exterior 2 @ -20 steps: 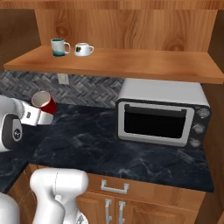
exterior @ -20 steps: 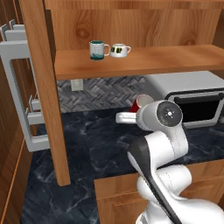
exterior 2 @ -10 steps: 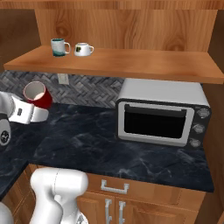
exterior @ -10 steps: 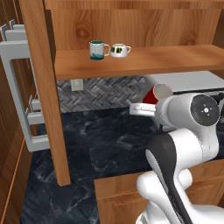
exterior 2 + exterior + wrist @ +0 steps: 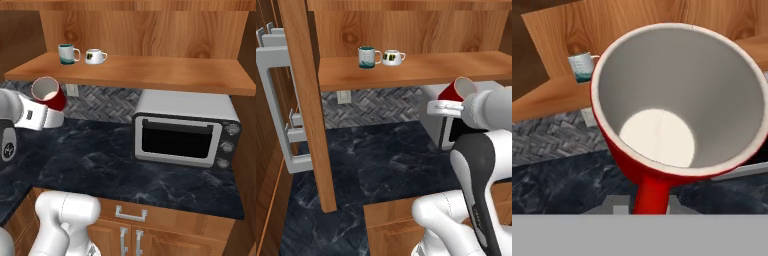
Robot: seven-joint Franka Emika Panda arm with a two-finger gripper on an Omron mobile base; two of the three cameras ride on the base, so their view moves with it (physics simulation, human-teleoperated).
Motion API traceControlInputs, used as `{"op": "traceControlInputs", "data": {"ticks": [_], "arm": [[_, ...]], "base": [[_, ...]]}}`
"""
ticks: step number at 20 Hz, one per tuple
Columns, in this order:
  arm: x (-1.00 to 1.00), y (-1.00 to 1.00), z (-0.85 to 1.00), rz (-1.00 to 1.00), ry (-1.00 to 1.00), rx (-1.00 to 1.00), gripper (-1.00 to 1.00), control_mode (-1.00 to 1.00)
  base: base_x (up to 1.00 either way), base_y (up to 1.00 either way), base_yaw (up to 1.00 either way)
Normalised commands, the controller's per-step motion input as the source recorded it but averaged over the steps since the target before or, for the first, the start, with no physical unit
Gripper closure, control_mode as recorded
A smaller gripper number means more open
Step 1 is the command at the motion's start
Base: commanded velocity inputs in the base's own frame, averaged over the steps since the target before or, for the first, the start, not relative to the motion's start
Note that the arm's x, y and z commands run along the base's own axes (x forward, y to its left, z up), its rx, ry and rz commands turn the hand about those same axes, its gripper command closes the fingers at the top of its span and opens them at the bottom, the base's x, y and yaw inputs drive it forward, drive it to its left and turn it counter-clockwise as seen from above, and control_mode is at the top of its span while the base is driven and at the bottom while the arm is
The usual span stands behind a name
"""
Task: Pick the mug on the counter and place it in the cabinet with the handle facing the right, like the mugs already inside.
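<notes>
The red mug [image 5: 456,89] hangs tilted in the air, just below the front edge of the cabinet shelf [image 5: 431,69]. My gripper [image 5: 448,103] is shut on it from below. In the right base view the mug [image 5: 47,92] sits above the gripper [image 5: 49,116], its pale inside facing up and outward. The hand view looks straight into the mug [image 5: 677,95], with its red handle at the gripper [image 5: 648,204]. On the shelf's left part stand a teal-and-white mug [image 5: 368,56] and a squat white mug [image 5: 392,57]. The dark marbled counter [image 5: 386,160] lies below.
A white toaster oven [image 5: 185,130] stands on the counter under the shelf, right of the mug. The cabinet's thick wooden post [image 5: 308,100] rises at the left, with a grey rack [image 5: 276,100] beyond it. A wall outlet [image 5: 344,96] sits in the herringbone backsplash.
The arm has lifted the red mug from just above the counter up to near the shelf's front edge, and swung it rightward in the left base view. The grip stays shut.
</notes>
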Motion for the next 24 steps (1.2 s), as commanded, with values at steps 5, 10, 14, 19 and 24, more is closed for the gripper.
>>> {"op": "traceControlInputs", "data": {"ticks": [5, 10, 14, 19, 24], "arm": [[0.02, -0.41, 0.18, 0.04, 0.0, 0.0, 1.0, -1.0], [0.07, -0.23, 0.14, 0.04, 0.0, 0.0, 1.0, -1.0], [0.0, -0.01, 0.23, 0.03, 0.0, 0.0, 1.0, -1.0], [0.01, 0.0, 0.19, 0.04, 0.0, -0.01, 1.0, -1.0], [0.13, -0.02, 0.01, 0.07, 0.0, -0.02, 1.0, -1.0]], "base": [[0.0, 0.0, 0.0], [0.0, 0.0, 0.0], [0.0, 0.0, 0.0], [0.0, 0.0, 0.0], [0.0, 0.0, 0.0]]}}
